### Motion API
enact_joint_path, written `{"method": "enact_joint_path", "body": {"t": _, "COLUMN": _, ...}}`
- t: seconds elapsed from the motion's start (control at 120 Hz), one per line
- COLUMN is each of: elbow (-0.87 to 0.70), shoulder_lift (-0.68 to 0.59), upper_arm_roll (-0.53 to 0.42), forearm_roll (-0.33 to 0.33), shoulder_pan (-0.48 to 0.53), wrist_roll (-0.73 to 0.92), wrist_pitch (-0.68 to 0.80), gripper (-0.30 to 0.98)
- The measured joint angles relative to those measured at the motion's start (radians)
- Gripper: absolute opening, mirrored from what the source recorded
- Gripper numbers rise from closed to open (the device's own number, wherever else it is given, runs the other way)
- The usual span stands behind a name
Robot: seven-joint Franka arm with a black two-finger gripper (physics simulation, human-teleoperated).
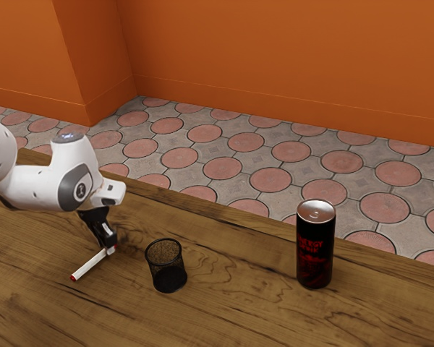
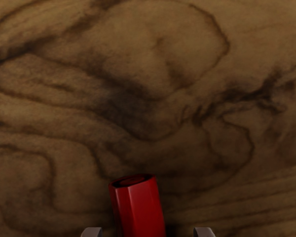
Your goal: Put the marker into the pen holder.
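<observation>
At nine o'clock from the black mesh pen holder [image 1: 165, 270] in the exterior view, the white, red-ended marker [image 1: 90, 265] sat between the parted fingertips of the gripper [image 1: 110, 246], ungrasped. At three o'clock from the holder stood a black energy-drink can [image 1: 315, 249], red-lettered "ENERGY".

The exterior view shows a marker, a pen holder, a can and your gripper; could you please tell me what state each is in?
Marker: outside the pen holder, one red end at the gripper.
Pen holder: upright on the table, without the marker in it.
Can: upright on the table; whether it has been opened, I cannot tell.
Gripper: open, a gap on each side of the marker.
</observation>
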Motion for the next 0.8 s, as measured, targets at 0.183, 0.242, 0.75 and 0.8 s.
{"method": "enact_joint_path", "body": {"t": 0.183, "elbow": 0.000, "shoulder_lift": 0.000, "upper_arm_roll": 0.000, "forearm_roll": 0.001, "shoulder_pan": 0.000, "wrist_roll": 0.004, "wrist_pitch": 0.003, "gripper": 0.00}}
{"method": "enact_joint_path", "body": {"t": 0.242, "elbow": 0.001, "shoulder_lift": 0.001, "upper_arm_roll": 0.001, "forearm_roll": 0.005, "shoulder_pan": 0.000, "wrist_roll": 0.000, "wrist_pitch": 0.005, "gripper": -0.04}}
{"method": "enact_joint_path", "body": {"t": 0.75, "elbow": 0.006, "shoulder_lift": -0.030, "upper_arm_roll": 0.001, "forearm_roll": 0.013, "shoulder_pan": -0.002, "wrist_roll": -0.044, "wrist_pitch": 0.016, "gripper": -0.10}}
{"method": "enact_joint_path", "body": {"t": 0.8, "elbow": 0.006, "shoulder_lift": -0.067, "upper_arm_roll": 0.001, "forearm_roll": 0.017, "shoulder_pan": -0.005, "wrist_roll": -0.049, "wrist_pitch": 0.016, "gripper": -0.10}}
